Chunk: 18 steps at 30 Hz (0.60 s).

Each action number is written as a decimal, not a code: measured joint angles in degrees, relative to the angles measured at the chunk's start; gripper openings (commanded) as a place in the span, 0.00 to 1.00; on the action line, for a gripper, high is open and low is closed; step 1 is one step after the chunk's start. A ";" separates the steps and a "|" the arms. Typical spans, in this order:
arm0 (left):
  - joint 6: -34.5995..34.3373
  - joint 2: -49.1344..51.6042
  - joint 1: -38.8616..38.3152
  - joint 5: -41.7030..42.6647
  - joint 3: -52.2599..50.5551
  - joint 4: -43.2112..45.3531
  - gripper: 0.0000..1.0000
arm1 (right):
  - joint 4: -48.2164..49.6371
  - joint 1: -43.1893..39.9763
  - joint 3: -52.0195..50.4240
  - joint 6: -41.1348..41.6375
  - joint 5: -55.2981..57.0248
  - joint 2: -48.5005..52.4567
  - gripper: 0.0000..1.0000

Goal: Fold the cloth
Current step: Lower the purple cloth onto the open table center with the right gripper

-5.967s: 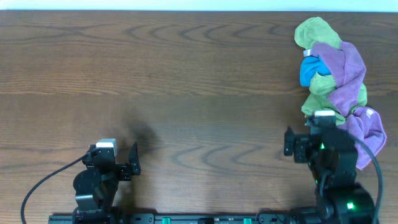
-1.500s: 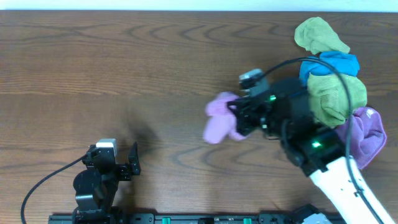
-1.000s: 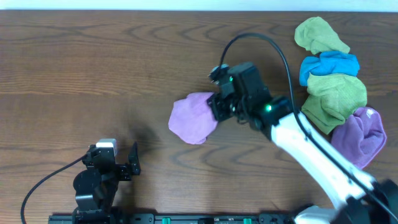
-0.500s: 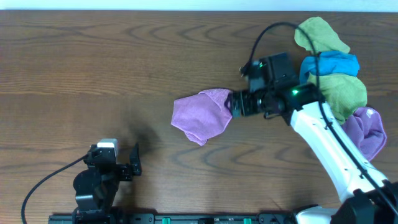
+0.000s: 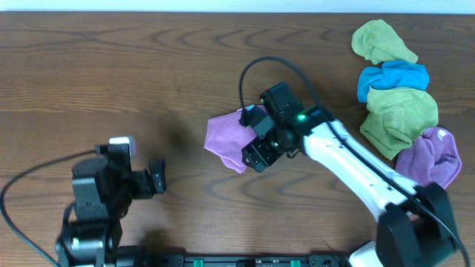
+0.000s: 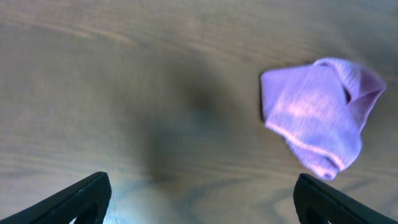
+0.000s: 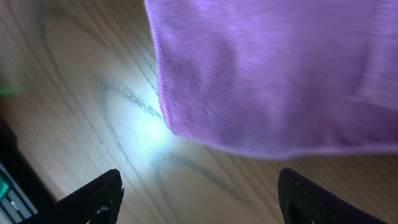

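Observation:
The cloth (image 5: 225, 137), pinkish-purple, lies crumpled on the table centre. It shows in the left wrist view (image 6: 317, 118) at the upper right and fills the top of the right wrist view (image 7: 273, 68). My right gripper (image 5: 252, 152) hovers over the cloth's right lower edge, open and holding nothing (image 7: 199, 193). My left gripper (image 5: 156, 178) is open and empty over bare wood, left of the cloth (image 6: 202, 193). The white tag is hidden.
A pile of other cloths lies at the right edge: lime-green (image 5: 382, 41), blue (image 5: 393, 80), another green (image 5: 397, 119) and a violet-purple one with a white tag (image 5: 430, 159). The right arm's cable (image 5: 256, 70) loops above the cloth.
My right gripper carried the cloth from the pile to the table centre and let go; it now hovers open at the cloth's edge. My left arm has risen.

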 measured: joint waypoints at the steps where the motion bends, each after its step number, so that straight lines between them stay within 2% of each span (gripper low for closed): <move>1: -0.17 2.25 0.00 0.24 1.88 0.28 0.95 | 0.35 0.98 0.00 -0.15 0.24 0.81 0.79; 8: -5.97 9.57 0.00 2.10 4.17 2.82 0.95 | 2.62 6.40 0.00 -0.57 4.76 3.19 0.75; 14: -10.56 10.32 0.00 2.93 4.17 2.82 0.95 | 5.29 7.54 0.00 -0.22 9.75 5.97 0.73; 18: -11.54 10.32 0.00 4.04 4.17 2.84 0.95 | 6.51 7.56 0.00 0.17 10.71 7.87 0.68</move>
